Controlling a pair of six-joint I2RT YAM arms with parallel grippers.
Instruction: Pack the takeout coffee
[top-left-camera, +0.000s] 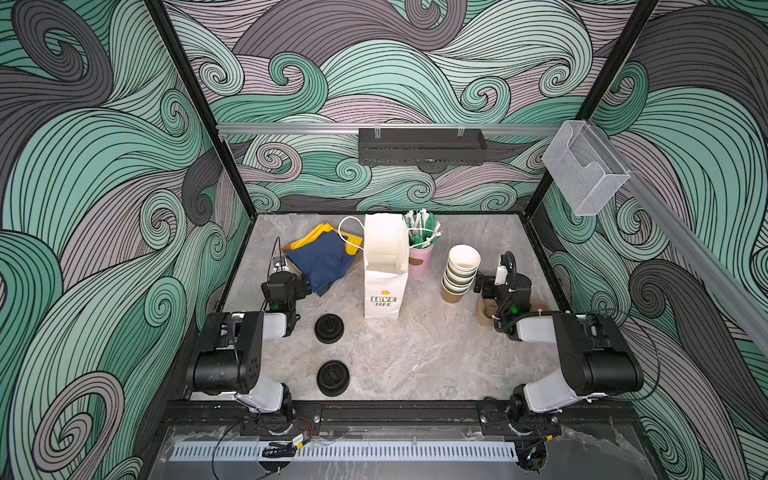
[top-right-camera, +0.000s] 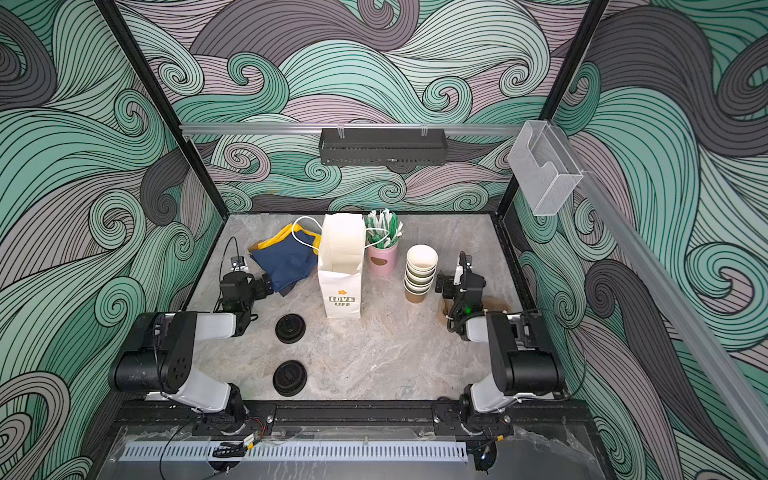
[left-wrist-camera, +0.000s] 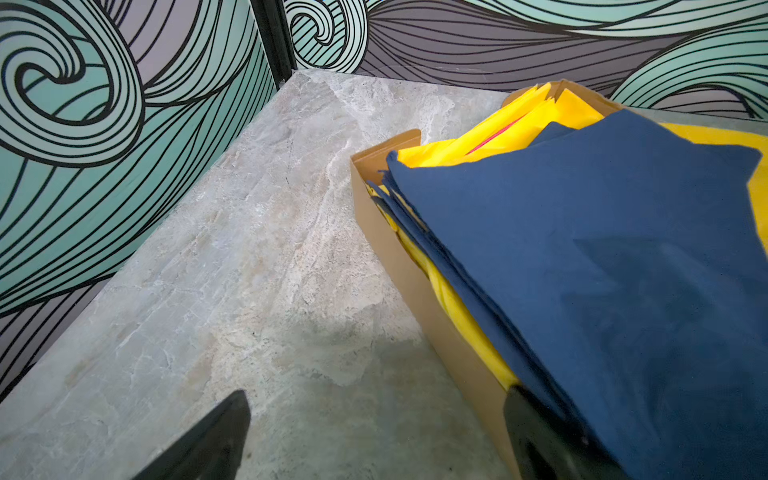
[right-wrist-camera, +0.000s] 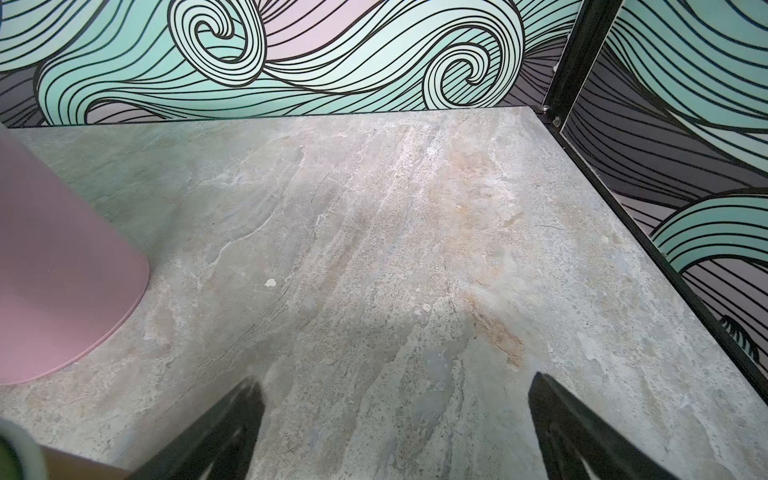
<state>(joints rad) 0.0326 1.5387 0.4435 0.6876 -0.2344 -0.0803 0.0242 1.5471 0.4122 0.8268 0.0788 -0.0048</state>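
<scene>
In both top views the grey marble-look table lies flat and matte. At its centre stands the white paper bag, tall and boxy, with its mouth gaping upward and a cord handle looping off to its left. What is inside the bag does not show.

Left of the bag there's a soft heap of navy and yellow napkins. Tucked at the bag's back right corner is a smooth pink tub crammed with green-and-white wrapped sticks. Right of the bag leans a stack of paper cups, white inside with green and brown bands outside.

Front-left of the bag are two black round plastic lids, one nearer the bag and one farther forward. There's broad bare table in front of the bag and to its right.

The takeout coffee? I cannot tell where it is: no cup stands under either lid.

The left gripper hangs at the napkins, and the right gripper is just beside the cup stack.

In the left wrist view the napkins sit in a kraft cardboard box, the navy sheets overhanging its rim. The left gripper is spread wide and empty, with one finger against the box wall.

In the right wrist view the right gripper is splayed, grasping nothing, over bare table. The pink tub stands nearby, and a black frame edges the table on the side away from the bag.
</scene>
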